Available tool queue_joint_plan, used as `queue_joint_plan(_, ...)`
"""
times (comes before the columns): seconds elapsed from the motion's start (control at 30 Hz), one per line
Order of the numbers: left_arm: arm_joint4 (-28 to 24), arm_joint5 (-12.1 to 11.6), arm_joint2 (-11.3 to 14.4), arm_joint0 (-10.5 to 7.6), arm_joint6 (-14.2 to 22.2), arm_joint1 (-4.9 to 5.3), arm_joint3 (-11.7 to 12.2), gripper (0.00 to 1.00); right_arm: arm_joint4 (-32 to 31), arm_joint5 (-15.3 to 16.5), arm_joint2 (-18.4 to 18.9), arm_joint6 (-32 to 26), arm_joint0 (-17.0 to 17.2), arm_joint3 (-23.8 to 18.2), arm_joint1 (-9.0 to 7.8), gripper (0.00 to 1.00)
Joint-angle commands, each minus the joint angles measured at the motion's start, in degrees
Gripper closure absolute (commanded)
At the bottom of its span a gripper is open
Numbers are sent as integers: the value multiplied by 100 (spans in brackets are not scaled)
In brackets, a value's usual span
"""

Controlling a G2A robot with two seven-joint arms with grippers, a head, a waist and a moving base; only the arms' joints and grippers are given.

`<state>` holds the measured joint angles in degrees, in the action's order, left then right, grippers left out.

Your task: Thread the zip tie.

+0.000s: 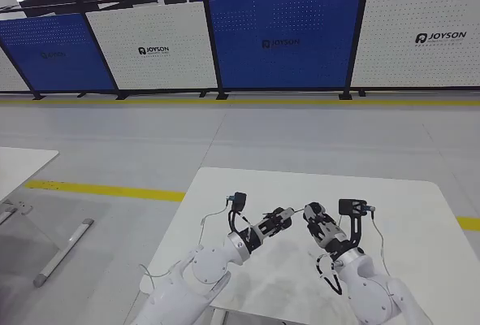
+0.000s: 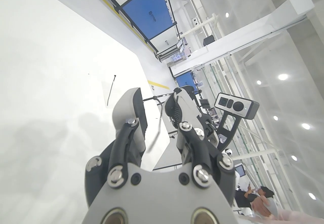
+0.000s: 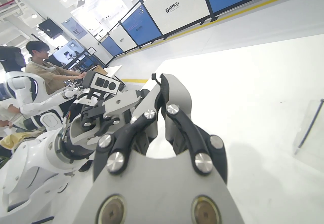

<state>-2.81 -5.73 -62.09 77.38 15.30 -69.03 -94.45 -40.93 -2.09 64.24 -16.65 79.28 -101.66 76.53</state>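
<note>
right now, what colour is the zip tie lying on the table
Black; the zip tie shows best in the left wrist view.

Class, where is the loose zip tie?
The loose zip tie lies flat on the white table, ahead of the open left pincer in its wrist view, untouched.

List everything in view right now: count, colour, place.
table: 1, white, under both arms
clear sheet: 1, transparent, flat on the table
loose zip tie: 1, black, lying on the clear sheet
held zip tie: 1, black, pinched in the right gripper, end poking past its tips
fence panels: several, blue and white, across the floor behind
right gripper: 1, white and black, shut, above the table
left gripper: 1, white and black, open, held zip tie's strand between its jaws
</note>
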Motion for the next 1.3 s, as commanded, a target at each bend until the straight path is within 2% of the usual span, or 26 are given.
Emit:
queue_joint_plan(0.0,-14,-3,-7,-1,-6,-1,10,90,4,-11,13,8,2,-1,0,100)
queue_joint_plan(0.17,-52,-34,-31,-2,-35,-2,12,96,9,-20,27,13,5,0,1,100)
queue_joint_plan(0.3,-65,-48,-50,-3,-50,-1,9,94,15,-17,24,14,-5,21,4,100)
queue_joint_plan(0.53,-112,-65,-68,0,-56,-3,10,85,24,-23,20,7,-25,41,9,100)
queue_joint_plan(0.73,-128,-69,-81,-4,-62,-4,21,91,41,-14,20,10,-38,52,14,100)
queue_joint_plan(0.87,-144,-89,-89,-2,-76,-6,22,100,48,-12,22,12,-48,62,16,100)
queue_joint_plan(1.1,-142,-117,-83,-11,-53,-8,37,100,87,8,18,-5,-64,86,21,100)
queue_joint_plan(1.13,-148,-118,-80,-12,-47,-9,38,100,98,16,15,-19,-68,89,22,64)
queue_joint_plan(1.17,-154,-117,-80,-14,-43,-9,41,100,102,24,14,-31,-76,96,22,52)
queue_joint_plan(1.2,-161,-117,-80,-14,-47,-10,42,100,109,27,13,-35,-78,100,23,4)
queue_joint_plan(1.23,-173,-118,-83,-12,-67,-12,41,100,128,35,12,-31,-79,101,25,0)
queue_joint_plan(1.27,-198,-110,-93,-10,-108,-14,43,100,146,47,13,-18,-80,107,26,0)
